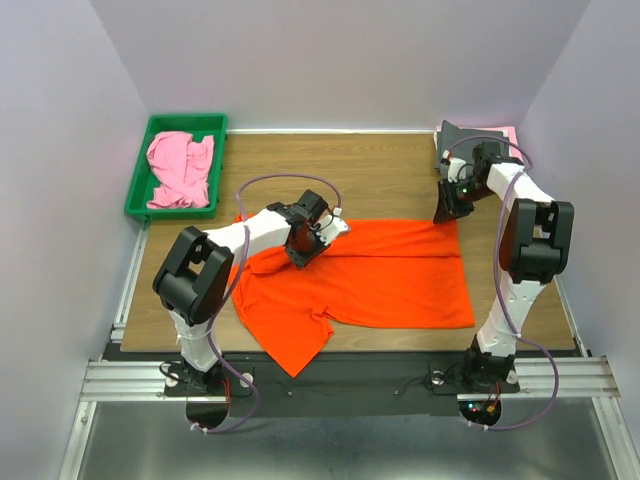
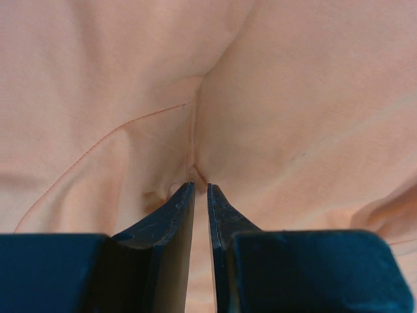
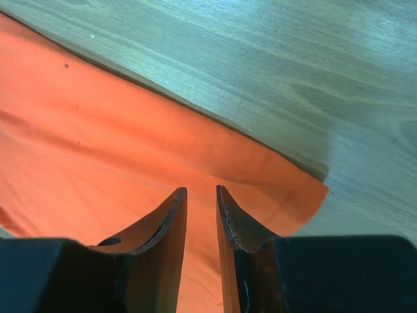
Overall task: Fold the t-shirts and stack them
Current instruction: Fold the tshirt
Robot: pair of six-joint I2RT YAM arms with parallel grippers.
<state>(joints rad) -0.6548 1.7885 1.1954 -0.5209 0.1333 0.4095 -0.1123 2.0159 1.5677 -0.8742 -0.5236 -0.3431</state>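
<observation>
Top external shows you the orange t-shirt (image 1: 400, 285) spread on the wood-grain table (image 1: 380, 170), seemingly folded once lengthwise, with a sleeve loose at the near edge. A pink t-shirt (image 1: 180, 170) lies crumpled in the green tray (image 1: 135, 195), so most work remains. Left wrist: your left gripper (image 2: 201, 187) pinches a puckered seam of soft matte cloth. Right wrist: the right gripper (image 3: 201, 190) sits narrow-jawed over the stitched hem corner; whether it grips, you cannot tell.

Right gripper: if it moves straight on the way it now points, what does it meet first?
The orange t-shirt, near its hemmed corner, probably; the wooden table lies beyond. Whether the fingers already touch the cloth is unclear.
</observation>
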